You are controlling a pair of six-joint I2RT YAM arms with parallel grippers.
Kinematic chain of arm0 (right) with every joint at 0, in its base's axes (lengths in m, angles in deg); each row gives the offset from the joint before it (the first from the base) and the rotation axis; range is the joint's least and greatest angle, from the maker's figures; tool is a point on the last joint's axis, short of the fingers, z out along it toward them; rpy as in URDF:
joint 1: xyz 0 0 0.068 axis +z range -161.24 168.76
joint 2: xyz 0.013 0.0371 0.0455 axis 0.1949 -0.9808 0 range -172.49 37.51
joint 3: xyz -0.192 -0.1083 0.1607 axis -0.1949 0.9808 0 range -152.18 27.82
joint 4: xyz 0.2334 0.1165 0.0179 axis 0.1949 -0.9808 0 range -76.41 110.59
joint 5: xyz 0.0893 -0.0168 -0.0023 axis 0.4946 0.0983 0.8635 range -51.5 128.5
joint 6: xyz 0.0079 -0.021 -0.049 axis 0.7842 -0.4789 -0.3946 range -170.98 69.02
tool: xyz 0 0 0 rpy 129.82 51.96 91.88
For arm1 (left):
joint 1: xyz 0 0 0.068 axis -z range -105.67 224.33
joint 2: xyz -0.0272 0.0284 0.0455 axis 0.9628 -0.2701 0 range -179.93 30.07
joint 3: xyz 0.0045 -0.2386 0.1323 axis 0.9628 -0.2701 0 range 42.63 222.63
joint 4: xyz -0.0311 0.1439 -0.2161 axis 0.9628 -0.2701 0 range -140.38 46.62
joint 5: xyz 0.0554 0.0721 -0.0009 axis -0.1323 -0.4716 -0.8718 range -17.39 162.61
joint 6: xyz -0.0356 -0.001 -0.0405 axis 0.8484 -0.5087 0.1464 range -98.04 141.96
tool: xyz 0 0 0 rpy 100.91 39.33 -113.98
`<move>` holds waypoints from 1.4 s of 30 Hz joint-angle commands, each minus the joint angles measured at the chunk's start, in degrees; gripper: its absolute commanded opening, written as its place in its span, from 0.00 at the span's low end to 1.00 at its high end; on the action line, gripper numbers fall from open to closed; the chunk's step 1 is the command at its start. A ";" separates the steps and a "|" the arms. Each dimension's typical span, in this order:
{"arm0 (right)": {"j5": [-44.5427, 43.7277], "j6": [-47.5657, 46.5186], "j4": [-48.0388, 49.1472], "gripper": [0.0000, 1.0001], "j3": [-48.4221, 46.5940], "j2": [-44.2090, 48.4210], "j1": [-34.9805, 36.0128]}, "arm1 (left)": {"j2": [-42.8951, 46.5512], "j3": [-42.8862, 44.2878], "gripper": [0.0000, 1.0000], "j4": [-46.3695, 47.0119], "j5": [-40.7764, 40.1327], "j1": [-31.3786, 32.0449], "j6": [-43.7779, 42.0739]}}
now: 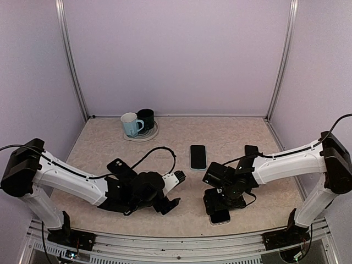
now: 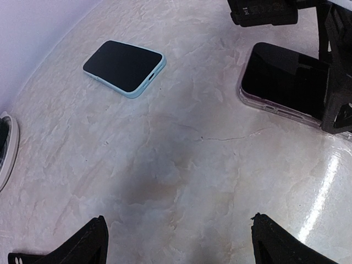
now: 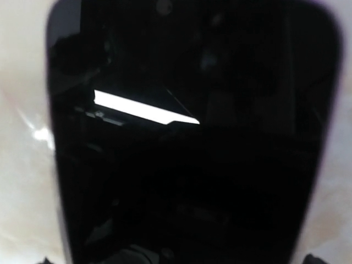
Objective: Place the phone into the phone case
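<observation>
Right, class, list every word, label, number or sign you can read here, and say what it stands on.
Readable text: none.
White marks on the right arm's wrist block: too blurred to read.
Light-blue phone and clear-cased phone: screens dark, nothing written.

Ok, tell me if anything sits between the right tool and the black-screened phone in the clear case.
Nothing visible does. The right tool hangs directly over the black-screened phone in the clear case, and its glass looks bare in the right wrist view.
</observation>
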 commanded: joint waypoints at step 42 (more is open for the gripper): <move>-4.64 -22.55 34.00 0.37 6.23 0.79 -2.08 | -12.91 11.04 0.99 21.23 42.54 -21.04 37.57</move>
